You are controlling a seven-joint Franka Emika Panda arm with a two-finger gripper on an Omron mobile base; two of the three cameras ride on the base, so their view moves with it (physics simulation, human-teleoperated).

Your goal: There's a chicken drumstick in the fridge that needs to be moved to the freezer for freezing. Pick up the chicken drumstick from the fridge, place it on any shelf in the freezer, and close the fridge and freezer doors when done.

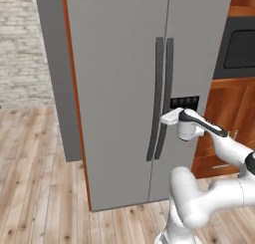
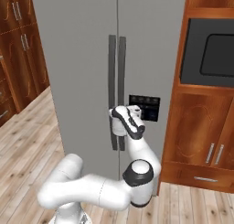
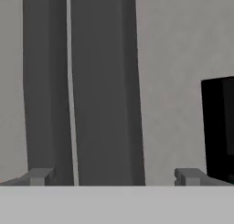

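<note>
The tall grey unit stands with both of its doors shut: a wide left door (image 1: 114, 88) (image 2: 77, 72) and a narrower right door (image 1: 199, 49) (image 2: 151, 49) carrying a small black panel (image 1: 184, 101) (image 2: 145, 107) (image 3: 219, 127). Two dark curved handles run side by side along the seam. My gripper (image 1: 168, 119) (image 2: 119, 112) (image 3: 115, 176) is open wide at the right handle (image 1: 169, 73) (image 2: 122, 67) (image 3: 105, 81), just left of the panel, and holds nothing. The left handle (image 1: 157, 88) (image 2: 112, 67) (image 3: 45, 81) is right beside it. The chicken drumstick, the shelves and both compartments are hidden behind the doors.
Wooden cabinets with a dark built-in oven (image 1: 241, 49) (image 2: 210, 51) flank the unit on the right. More wooden cabinets (image 2: 18, 45) stand at the left, and a pale brick wall (image 1: 22, 49) lies beyond. Bare plank floor (image 1: 40, 178) spreads in front.
</note>
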